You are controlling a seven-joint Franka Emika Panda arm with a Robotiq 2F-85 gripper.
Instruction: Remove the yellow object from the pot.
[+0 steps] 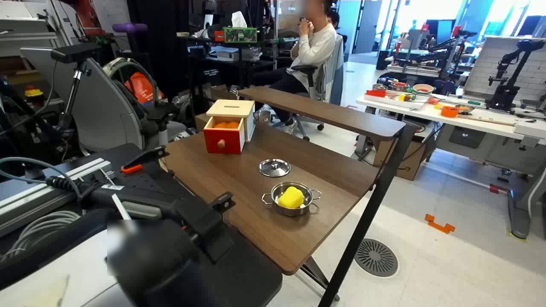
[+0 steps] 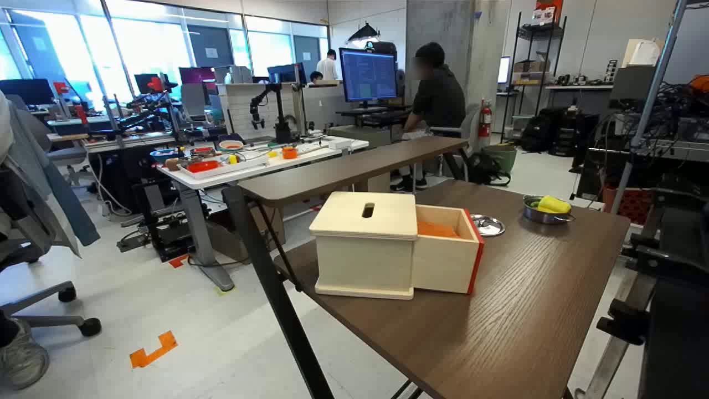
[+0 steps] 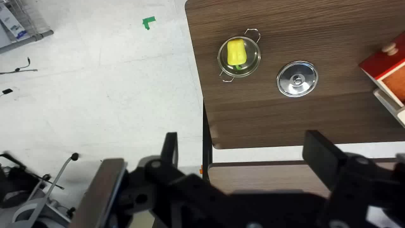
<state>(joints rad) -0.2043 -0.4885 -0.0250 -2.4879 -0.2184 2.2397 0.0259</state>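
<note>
Tool spread wide; yellow bell pepper in the pot

In the wrist view the tool's two dark fingers stand far apart, with the edge of the brown tabletop and a raised shelf showing in the gap. Well apart from them, the bell pepper lies on its side inside the small silver pot. It is bright yellow, blocky and longer than wide, with softly lobed sides and a stubby green stem at one end. In an exterior view its upper part rises above the rim; whether it touches that rim is hard to tell. The pot has two wire loop handles, one on either side. Near it, yet apart, a shiny round lid lies flat, knob up. Farther along the tabletop stands a pale wooden box with a slotted top, its red-fronted drawer pulled out and showing orange contents.
</note>
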